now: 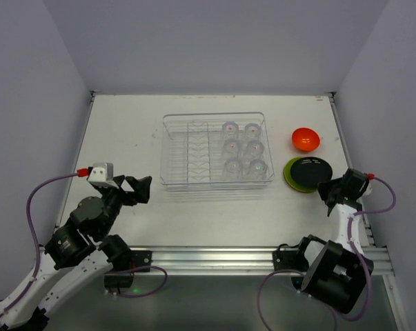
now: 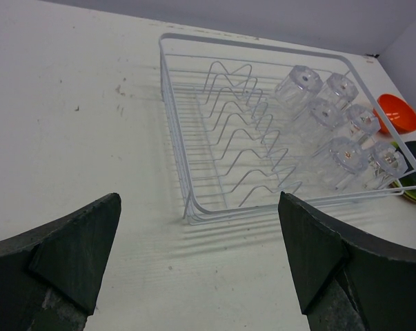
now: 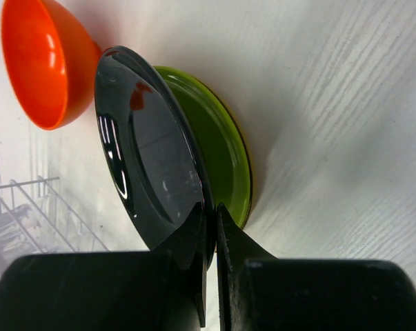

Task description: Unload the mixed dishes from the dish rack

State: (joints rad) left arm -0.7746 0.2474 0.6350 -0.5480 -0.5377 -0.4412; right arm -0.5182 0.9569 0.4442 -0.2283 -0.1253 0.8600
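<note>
The dish rack (image 1: 187, 155) sits in the middle of the desk, a bit toward the far edge. Its plate slots are bare. Six clear cups (image 1: 230, 147) stand upside down in its right half, likely so water can run out of them.

The orange bowl (image 1: 305, 138) is out on the desk, to the right of the rack. Just nearer than the bowl, close to the right edge, are two plates. The black plate (image 1: 311, 170) is on top with its dark face up. The green plate (image 1: 289, 172) peeks out from under it on the left. I think they are piled up to save room.

The right gripper (image 3: 211, 214) has its jaws pinched tight on the near rim of the black plate. A thin rim is the easy bit to grab on a flat plate. I cannot tell if the plate lies flat or is tipped up a little.

The left gripper (image 1: 144, 189) is near the left corner on the near side. It points at the rack with its jaws wide apart and nothing in them. It looks ready for the cups.
</note>
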